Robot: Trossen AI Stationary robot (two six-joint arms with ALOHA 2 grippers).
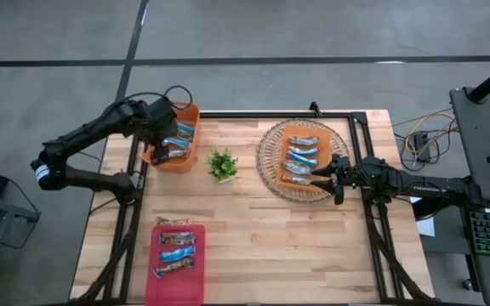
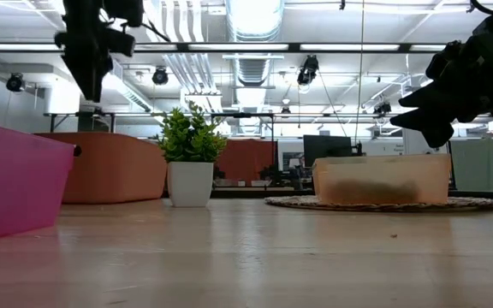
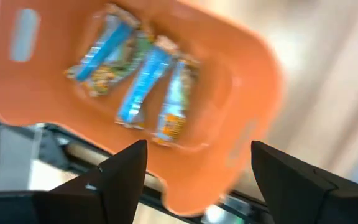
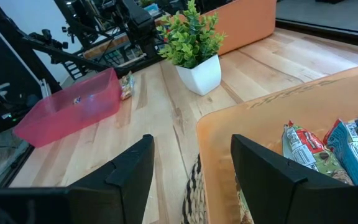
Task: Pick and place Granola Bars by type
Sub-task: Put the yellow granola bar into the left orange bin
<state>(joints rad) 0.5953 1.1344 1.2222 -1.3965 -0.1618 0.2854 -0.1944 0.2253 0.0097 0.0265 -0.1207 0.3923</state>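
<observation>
Hovering open-jawed over the orange bin point(image 1: 174, 157) at the table's point(image 1: 253, 246) far left corner, the left gripper point(image 1: 162, 141) holds nothing; granola bars point(image 3: 143, 84) lie inside. The right gripper point(image 1: 325, 181) waits open at the right bin point(image 4: 260, 134).

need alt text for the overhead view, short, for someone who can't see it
Overhead, a wooden table holds three bins of granola bars: an orange bin under the open left gripper, another orange bin on a woven mat by the open right gripper, and a pink bin. A small plant sits between the orange bins.
</observation>
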